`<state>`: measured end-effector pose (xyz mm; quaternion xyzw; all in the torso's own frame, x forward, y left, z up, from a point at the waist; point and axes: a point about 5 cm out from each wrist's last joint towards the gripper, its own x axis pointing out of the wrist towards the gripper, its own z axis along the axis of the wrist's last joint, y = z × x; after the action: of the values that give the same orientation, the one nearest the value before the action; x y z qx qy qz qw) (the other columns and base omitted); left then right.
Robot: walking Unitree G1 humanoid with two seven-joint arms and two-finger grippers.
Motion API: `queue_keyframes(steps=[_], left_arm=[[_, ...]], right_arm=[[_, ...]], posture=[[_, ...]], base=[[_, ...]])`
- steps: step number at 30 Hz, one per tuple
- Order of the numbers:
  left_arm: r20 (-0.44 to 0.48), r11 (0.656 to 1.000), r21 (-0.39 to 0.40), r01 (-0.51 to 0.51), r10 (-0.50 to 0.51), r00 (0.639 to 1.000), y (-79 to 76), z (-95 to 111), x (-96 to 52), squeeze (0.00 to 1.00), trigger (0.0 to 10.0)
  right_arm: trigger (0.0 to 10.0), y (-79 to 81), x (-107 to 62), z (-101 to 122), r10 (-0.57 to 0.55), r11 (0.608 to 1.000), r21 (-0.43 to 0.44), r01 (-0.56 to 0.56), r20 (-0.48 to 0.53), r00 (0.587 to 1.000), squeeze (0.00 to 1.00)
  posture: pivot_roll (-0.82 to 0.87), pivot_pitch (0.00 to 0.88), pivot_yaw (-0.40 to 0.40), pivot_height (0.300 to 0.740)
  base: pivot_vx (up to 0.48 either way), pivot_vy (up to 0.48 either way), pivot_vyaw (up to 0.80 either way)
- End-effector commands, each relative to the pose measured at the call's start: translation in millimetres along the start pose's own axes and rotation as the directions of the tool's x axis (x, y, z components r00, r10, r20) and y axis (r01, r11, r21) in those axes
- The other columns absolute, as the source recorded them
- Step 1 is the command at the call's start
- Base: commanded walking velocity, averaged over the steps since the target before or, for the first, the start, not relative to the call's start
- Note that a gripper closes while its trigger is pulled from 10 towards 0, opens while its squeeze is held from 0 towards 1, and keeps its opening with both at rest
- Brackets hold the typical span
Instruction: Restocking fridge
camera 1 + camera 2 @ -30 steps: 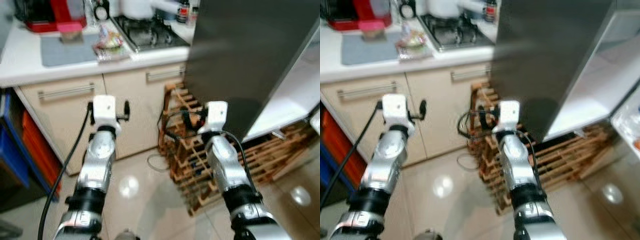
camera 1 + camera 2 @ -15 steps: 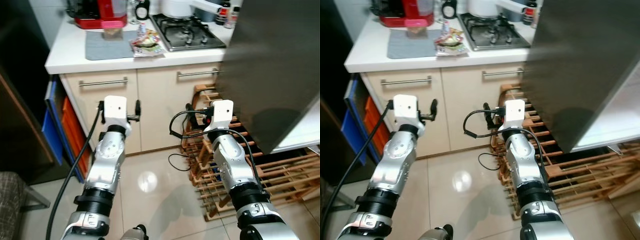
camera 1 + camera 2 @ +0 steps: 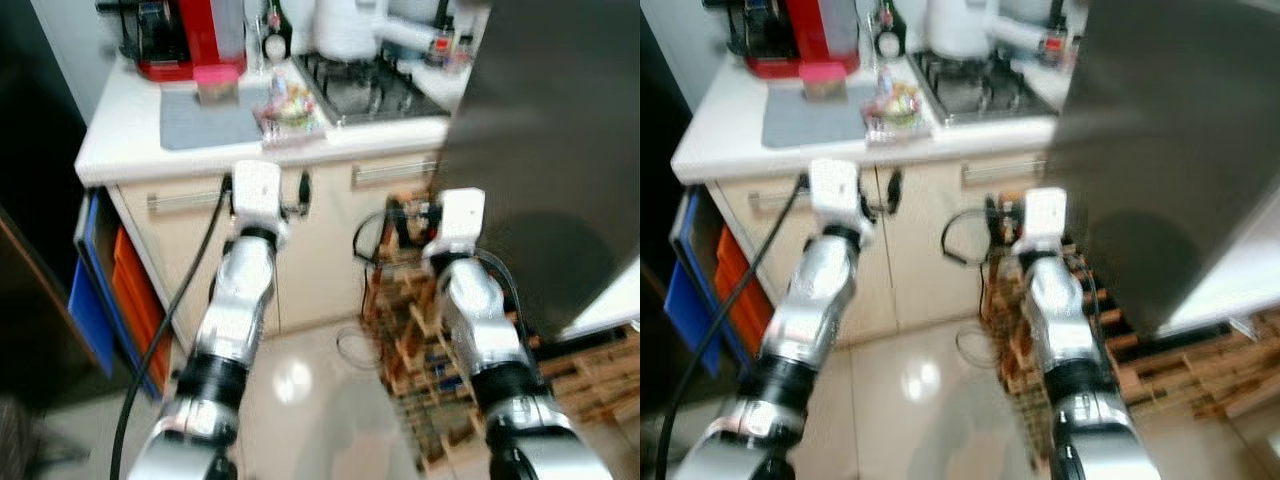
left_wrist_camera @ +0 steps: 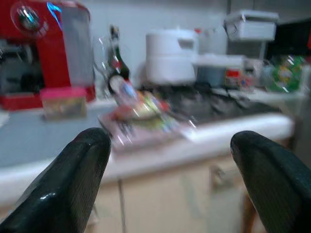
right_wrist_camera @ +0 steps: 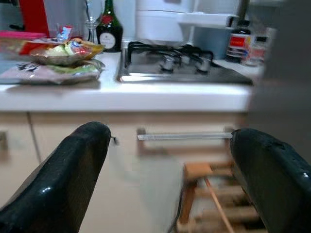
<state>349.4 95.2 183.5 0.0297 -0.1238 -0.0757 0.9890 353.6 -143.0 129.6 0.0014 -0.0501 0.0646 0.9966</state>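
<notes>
To the robot's right, the dark fridge door [image 3: 545, 150] stood close beside the right arm, its edge over a wooden rack [image 3: 420, 340]. Ahead ran the white worktop [image 3: 120, 150] above cream cupboards [image 3: 930, 250], with shiny floor [image 3: 300, 380] open between. A snack packet [image 5: 58, 51] lay at the worktop's front edge beside the hob [image 5: 180, 65]. Both arms reached forward, raised; the left pincer [image 4: 170, 179] and right pincer [image 5: 170, 174] gaped wide, holding nothing.

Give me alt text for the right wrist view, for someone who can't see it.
The open right gripper faces a white counter above beige cabinets. On the counter sit snack packets, a dark bottle and a gas hob; a wooden rack stands below.
</notes>
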Motion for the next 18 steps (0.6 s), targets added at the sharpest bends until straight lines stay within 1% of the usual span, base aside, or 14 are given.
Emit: queue_keyframes(steps=[1,4,7,11,14,16,17,18], left_arm=[[0.031,1.0,0.015,-0.01,0.009,0.999,10.2,8,2.6,0.0,10.0],[0.047,1.0,0.01,-0.008,0.008,0.999,9.6,12,5.7,0.0,10.0],[0.049,1.0,-0.009,-0.01,0.01,0.999,6.5,14,6.3,0.0,10.0],[0.076,0.999,-0.032,-0.002,0.004,0.997,2.4,22,5.6,0.0,10.0],[0.102,0.998,-0.059,-0.022,0.028,0.994,4.2,31,6.4,0.0,10.0],[0.112,0.998,-0.059,-0.025,0.032,0.993,4.6,34,6.8,0.0,10.0],[0.138,0.998,-0.05,-0.032,0.038,0.99,6.5,40,7.6,0.0,10.0],[0.145,0.998,-0.046,-0.033,0.039,0.989,7.2,42,7.9,0.0,10.0]], right_arm=[[10.0,10.4,5.5,11,0.025,1.0,0.003,-0.025,0.045,0.999,0.0],[10.0,10.2,3.6,15,0.035,0.999,-0.028,-0.033,0.066,0.997,0.0],[10.0,11.3,-0.3,13,0.043,0.998,-0.038,-0.041,0.066,0.997,0.0],[10.0,14.9,-3.8,14,0.06,0.997,-0.051,-0.056,0.08,0.995,0.0],[10.0,15.8,-4.7,18,0.062,0.997,-0.056,-0.057,0.093,0.994,0.0],[10.0,15.4,-4.9,20,0.057,0.998,-0.045,-0.053,0.101,0.993,0.0],[10.0,13.5,-3.9,22,0.038,0.998,-0.043,-0.034,0.096,0.995,0.0],[10.0,12.7,-3.4,22,0.029,0.999,-0.041,-0.025,0.096,0.995,0.0]], posture=[[-0.06,0.0,-0.028,0.74],[-0.07,0.0,-0.029,0.74],[-0.08,0.0,-0.027,0.74],[-0.08,0.0,-0.026,0.74],[-0.08,0.0,-0.022,0.74],[-0.08,0.0,-0.021,0.74],[-0.07,0.0,-0.018,0.74],[-0.07,0.0,-0.018,0.74]], base=[[0.458,0.0,0.0],[0.454,0.0,0.0],[0.454,0.0,0.72],[0.456,0.0,0.68],[0.455,0.0,0.67],[0.458,0.0,0.66],[0.465,0.0,0.0],[0.465,0.0,0.0]])
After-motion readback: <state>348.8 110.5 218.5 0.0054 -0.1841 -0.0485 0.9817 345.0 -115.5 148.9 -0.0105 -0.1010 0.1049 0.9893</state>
